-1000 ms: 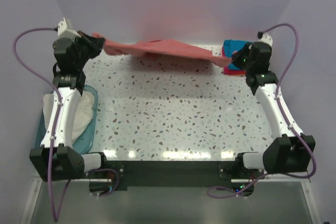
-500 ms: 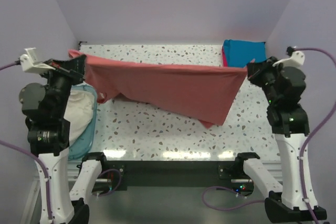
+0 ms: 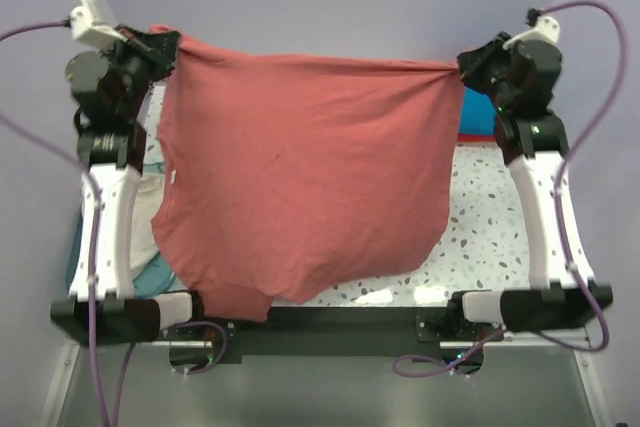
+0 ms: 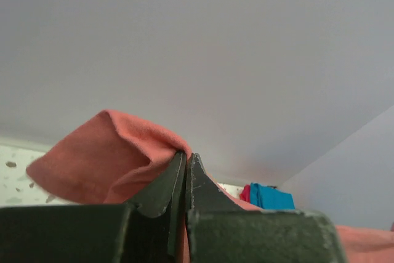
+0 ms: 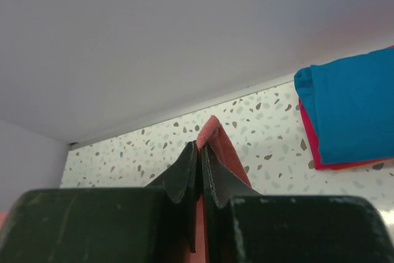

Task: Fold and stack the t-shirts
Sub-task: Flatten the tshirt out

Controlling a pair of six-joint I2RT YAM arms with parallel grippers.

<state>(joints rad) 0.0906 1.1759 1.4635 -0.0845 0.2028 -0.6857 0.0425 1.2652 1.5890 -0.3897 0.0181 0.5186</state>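
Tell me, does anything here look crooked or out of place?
Only the brick-red shirt. It is pinched at its two top corners by the left gripper and the right gripper, and it hangs lopsided, its lower edge drooping further on the left. The teal shirt at the far right lies neatly folded.

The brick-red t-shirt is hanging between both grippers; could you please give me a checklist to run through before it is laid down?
1. Left gripper shut on an upper corner of the brick-red t-shirt: ok.
2. Right gripper shut on the other upper corner: ok.
3. Top edge stretched straight between the grippers: ok.
4. Bottom edge level: not ok, the left side hangs lower.
5. Landing spot on the table free: cannot tell, the shirt hides it.
6. Folded teal-blue t-shirt neat at the far right: ok.
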